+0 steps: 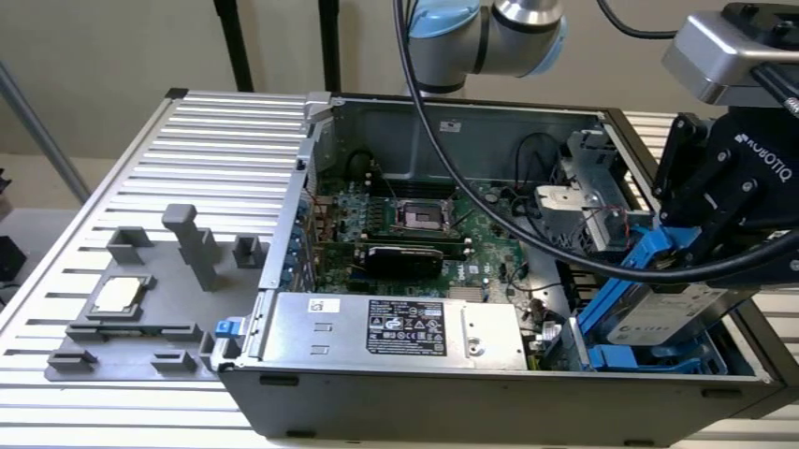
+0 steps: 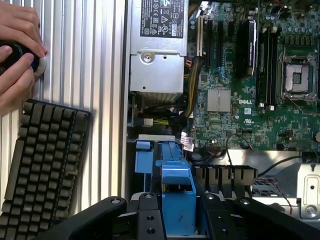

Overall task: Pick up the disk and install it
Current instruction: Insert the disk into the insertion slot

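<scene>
Closest to the wrist camera, the gripper (image 2: 181, 220) stands about half shut, clamped across the blue frame of the disk (image 2: 176, 182), with the motherboard (image 2: 240, 100) beyond it.

At four o'clock in the exterior view, the gripper (image 1: 705, 248) holds the disk (image 1: 675, 304) tilted over the blue drive bay (image 1: 649, 358) of the open computer case (image 1: 500, 402). I judge the pickup done and the seating not yet: the disk sits askew, and I cannot tell whether it touches the bay.
</scene>
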Controlling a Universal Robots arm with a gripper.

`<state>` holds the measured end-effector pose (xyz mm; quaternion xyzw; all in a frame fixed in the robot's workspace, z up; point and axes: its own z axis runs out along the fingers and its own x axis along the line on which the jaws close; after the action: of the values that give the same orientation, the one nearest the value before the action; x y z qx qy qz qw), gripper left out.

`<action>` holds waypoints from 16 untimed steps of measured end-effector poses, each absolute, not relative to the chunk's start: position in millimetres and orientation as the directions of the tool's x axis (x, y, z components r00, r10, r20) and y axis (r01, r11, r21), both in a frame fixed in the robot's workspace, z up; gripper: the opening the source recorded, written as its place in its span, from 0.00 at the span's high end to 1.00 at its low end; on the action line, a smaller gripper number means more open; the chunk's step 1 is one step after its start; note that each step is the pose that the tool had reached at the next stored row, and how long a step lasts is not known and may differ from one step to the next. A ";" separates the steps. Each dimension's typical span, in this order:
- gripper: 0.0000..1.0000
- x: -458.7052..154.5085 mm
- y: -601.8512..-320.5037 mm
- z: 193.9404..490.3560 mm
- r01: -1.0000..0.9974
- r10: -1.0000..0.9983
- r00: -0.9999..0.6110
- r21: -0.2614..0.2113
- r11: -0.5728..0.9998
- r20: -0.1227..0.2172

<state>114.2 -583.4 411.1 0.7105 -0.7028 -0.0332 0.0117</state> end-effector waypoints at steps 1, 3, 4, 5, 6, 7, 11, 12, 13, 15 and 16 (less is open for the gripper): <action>0.67 114.2 -583.4 410.4 -0.998 -0.999 0.010 0.063 -0.012 -0.031; 0.67 114.2 -583.4 409.2 -0.998 -0.999 0.010 0.063 -0.012 -0.031; 0.66 114.2 -583.4 408.6 -0.998 -0.999 0.010 0.063 -0.012 -0.031; 0.66 114.2 -583.4 407.9 -0.998 -0.999 0.010 0.063 -0.012 -0.031; 0.59 114.2 -583.4 407.2 -0.998 -0.999 0.010 0.063 -0.012 -0.031; 0.59 114.2 -583.4 406.7 -0.998 -0.999 0.010 0.063 -0.012 -0.031; 0.59 115.4 -583.5 406.1 -0.998 -0.999 0.010 0.063 -0.012 -0.031; 0.59 117.2 -583.5 406.1 -0.998 -0.999 0.010 0.063 -0.012 -0.031; 0.59 119.9 -583.4 406.1 -0.998 -0.999 0.010 0.063 -0.012 -0.031; 0.59 125.5 -583.4 406.2 -0.998 -0.999 0.010 0.063 -0.012 -0.031; 0.59 127.0 -583.4 406.2 -0.998 -0.999 0.010 0.063 -0.012 -0.031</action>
<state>127.0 -583.4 406.2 0.7105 -0.7028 -0.0333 0.0117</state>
